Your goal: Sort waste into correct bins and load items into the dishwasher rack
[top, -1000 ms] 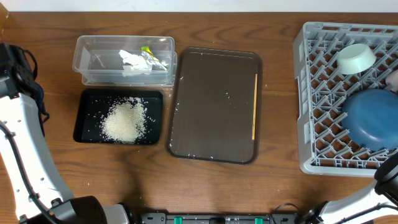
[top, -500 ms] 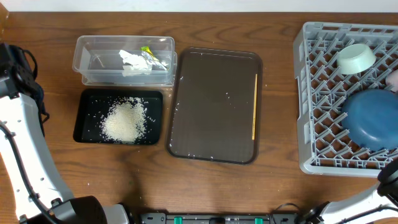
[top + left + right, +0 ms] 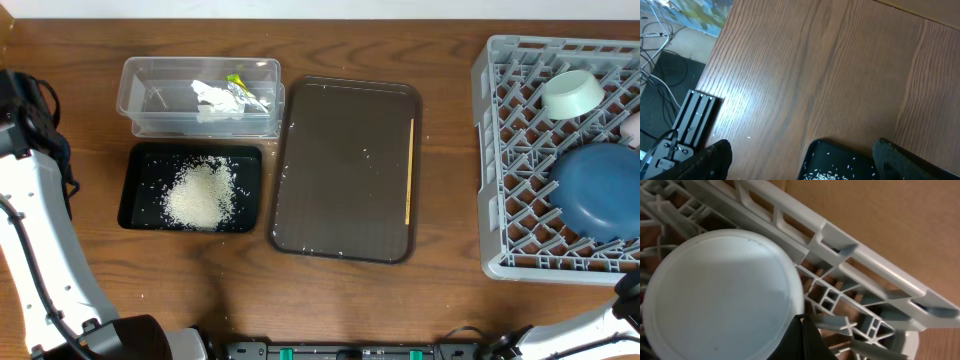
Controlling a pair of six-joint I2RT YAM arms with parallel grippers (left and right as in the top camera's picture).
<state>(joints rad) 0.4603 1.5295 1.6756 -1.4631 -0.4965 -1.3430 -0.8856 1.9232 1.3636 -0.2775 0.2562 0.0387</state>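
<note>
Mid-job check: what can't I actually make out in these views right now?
- Small pink cup: overhead, cut by the right edge; only a sliver shows.
- Grey lattice dishwasher rack: overhead, right side runs out of frame.
- Right gripper: absent overhead; right wrist view shows only a dark tip at the bottom edge.
- Pale round dish: right wrist, too close to identify.
- Left gripper: left wrist, blurred at the bottom corners.

Grey rack [image 3: 484, 150], diamond lattice; blue plate [image 3: 600, 190]; mint bowl [image 3: 572, 93]; black tray [image 3: 140, 170], white rice [image 3: 200, 195]; brown serving tray [image 3: 340, 200].
</note>
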